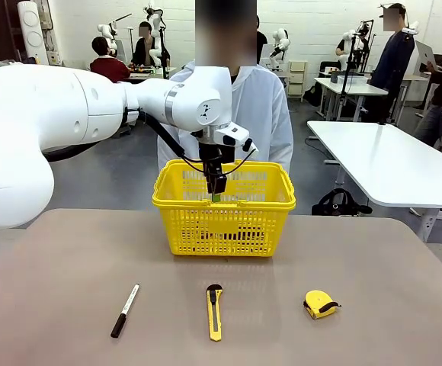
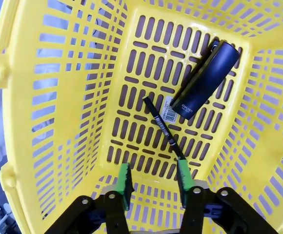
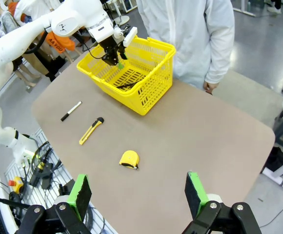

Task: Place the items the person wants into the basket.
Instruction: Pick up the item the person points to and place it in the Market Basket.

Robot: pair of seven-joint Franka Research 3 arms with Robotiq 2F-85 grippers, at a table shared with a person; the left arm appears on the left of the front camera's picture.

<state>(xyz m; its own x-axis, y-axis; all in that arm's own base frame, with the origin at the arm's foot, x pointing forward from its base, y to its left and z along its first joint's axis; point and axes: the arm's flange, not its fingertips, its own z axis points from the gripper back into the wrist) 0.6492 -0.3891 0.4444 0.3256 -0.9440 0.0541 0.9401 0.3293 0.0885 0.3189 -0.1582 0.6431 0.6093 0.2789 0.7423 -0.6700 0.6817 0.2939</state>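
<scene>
The yellow basket [image 1: 198, 229] stands at the table's far side, in front of the person [image 1: 265, 107] in white. My left gripper [image 1: 216, 197] hangs inside it, fingers down. In the left wrist view the left gripper [image 2: 154, 180] is open, with nothing between its green pads [image 2: 124, 181]. Just beyond them the slim black pen [image 2: 162, 126] lies on the basket's slotted floor [image 2: 131, 97]. The yellow tape measure [image 1: 321, 303] sits on the table at the front right. My right gripper [image 3: 139, 195] is wide open high above the near table edge, with the tape measure [image 3: 130, 159] below it.
A black boxy item [image 2: 205, 80] lies in the basket's near right part. A white marker with a black cap [image 1: 125, 310] and a yellow utility knife [image 1: 215, 311] lie at the table's front. The person's hand [image 3: 210, 87] hangs by the far edge.
</scene>
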